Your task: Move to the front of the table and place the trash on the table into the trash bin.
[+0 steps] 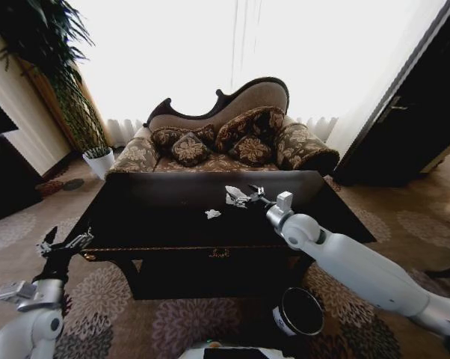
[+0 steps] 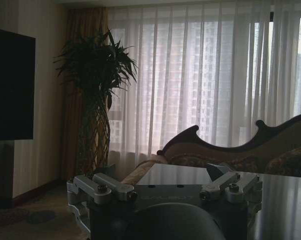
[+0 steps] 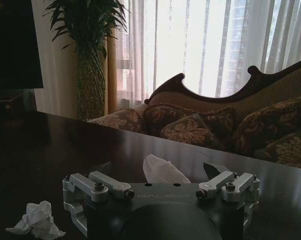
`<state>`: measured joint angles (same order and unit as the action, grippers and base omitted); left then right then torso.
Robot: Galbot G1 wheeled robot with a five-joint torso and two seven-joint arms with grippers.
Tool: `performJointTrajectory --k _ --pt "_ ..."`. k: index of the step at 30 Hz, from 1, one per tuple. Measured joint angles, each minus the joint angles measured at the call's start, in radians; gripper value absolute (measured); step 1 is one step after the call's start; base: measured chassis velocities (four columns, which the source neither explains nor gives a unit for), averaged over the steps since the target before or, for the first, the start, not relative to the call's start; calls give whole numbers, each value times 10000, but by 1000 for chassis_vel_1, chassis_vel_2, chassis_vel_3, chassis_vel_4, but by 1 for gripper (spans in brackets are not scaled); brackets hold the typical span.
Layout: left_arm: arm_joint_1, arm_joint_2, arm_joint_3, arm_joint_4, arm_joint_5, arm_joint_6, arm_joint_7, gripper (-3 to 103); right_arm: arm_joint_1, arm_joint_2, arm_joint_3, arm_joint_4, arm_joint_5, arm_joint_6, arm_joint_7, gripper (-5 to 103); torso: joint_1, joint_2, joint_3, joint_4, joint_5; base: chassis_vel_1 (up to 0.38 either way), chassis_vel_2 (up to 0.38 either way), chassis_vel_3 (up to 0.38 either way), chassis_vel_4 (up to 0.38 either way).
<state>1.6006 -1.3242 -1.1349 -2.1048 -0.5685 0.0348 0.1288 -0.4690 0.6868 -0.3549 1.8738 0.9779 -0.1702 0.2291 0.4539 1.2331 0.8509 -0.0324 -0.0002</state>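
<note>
Head view: right claw (image 1: 244, 198) reaches over the far middle of the glossy black rectangular bench (image 1: 173, 224), jaws spread around a crumpled white paper wad (image 1: 235, 196). A second white wad (image 1: 212, 214) lies just nearer-left. Left claw (image 1: 63, 244) hangs open, empty, off the bench's near-left corner. Round black trash bin (image 1: 300, 311) stands on the floor, near-right.

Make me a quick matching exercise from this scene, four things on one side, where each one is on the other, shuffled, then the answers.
Things:
1. right gripper
2. left gripper
3. trash bin
4. loose paper wad

Places:
A. on the carpet in front of the table
B. lying on the tabletop, apart from either gripper
C. over the tabletop, at a white paper wad
D. off the table's left front corner

Pairs: 1-C, 2-D, 3-A, 4-B
</note>
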Motion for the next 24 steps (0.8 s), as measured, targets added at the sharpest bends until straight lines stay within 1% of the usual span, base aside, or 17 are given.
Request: performJointTrajectory --k 9,17,18,19,20,24 --pt "36 -41 -58 12 20 9 -2 100 214 286 -217 -503 -39 -15 -20 100 -1 1 -1 -1 -1 0 0 0 0" --pt "37 -45 -39 8 38 20 -2 100 173 464 -349 -809 -102 -178 179 100 0 1 -1 -1 -1 0 0 0 0" --pt "37 -45 -38 10 38 20 -2 100 177 470 -359 -845 -117 -203 219 103 -1 2 -1 -1 -1 0 0 0 0" --pt "37 -45 -38 12 38 21 -2 100 187 472 -370 -878 -126 -233 259 103 -1 2 -1 -1 0 0 0 0 0" --pt "34 -45 -37 17 39 20 -2 100 243 469 -397 -949 -131 -294 349 100 -1 1 -1 -1 0 0 0 0 0" --pt "25 -61 -19 32 45 20 -4 100 355 447 -440 -1039 -127 -369 440 99 0 2 -1 -1 -1 0 0 0 0"
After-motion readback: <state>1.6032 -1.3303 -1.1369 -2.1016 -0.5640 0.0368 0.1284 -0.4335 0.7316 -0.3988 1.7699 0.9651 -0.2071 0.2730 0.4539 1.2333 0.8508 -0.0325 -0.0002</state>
